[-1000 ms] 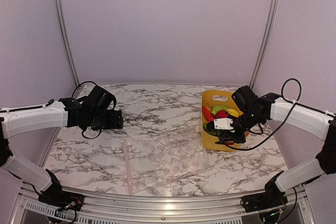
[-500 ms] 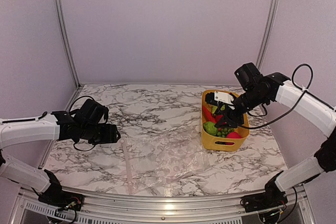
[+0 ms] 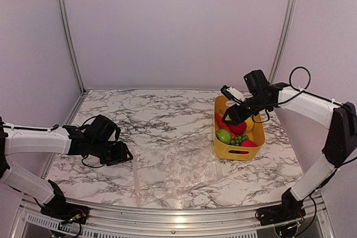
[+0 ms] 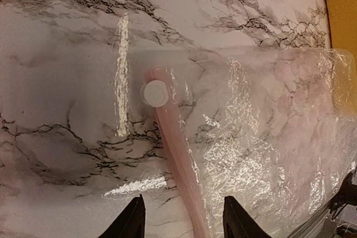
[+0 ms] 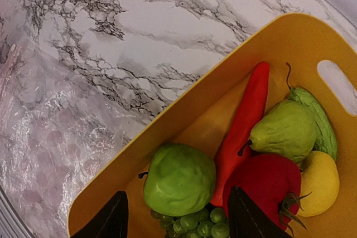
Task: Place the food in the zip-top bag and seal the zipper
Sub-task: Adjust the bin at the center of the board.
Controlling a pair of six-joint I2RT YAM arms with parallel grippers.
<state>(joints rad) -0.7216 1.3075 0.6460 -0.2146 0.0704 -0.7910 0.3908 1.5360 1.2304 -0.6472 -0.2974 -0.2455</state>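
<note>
The clear zip-top bag [image 3: 178,174] lies flat on the marble table, near the middle front. Its pink zipper [image 4: 175,154] runs along the left edge, with a white slider [image 4: 154,93] at the far end. My left gripper [image 3: 125,154] hovers low at that edge. In the left wrist view the left gripper [image 4: 181,210] is open and straddles the strip without gripping it. The food sits in the yellow basket [image 3: 239,153]: a green apple [image 5: 178,179], red pepper [image 5: 245,121], red apple [image 5: 265,185], lemon [image 5: 319,182] and grapes [image 5: 206,227]. My right gripper [image 3: 228,117] hangs open above the basket, empty.
The basket [image 5: 184,110] stands at the right, just past the bag's right end. A green pear-shaped fruit [image 5: 284,132] and a ribbed green vegetable [image 5: 318,121] also lie in it. Metal frame posts [image 3: 67,32] stand at the back corners, and a rail [image 3: 178,215] lines the near edge.
My left gripper came nearer and lower to the bag's zipper edge, its jaws narrowing. My right gripper rose out of the basket toward the back and opened, holding nothing.
</note>
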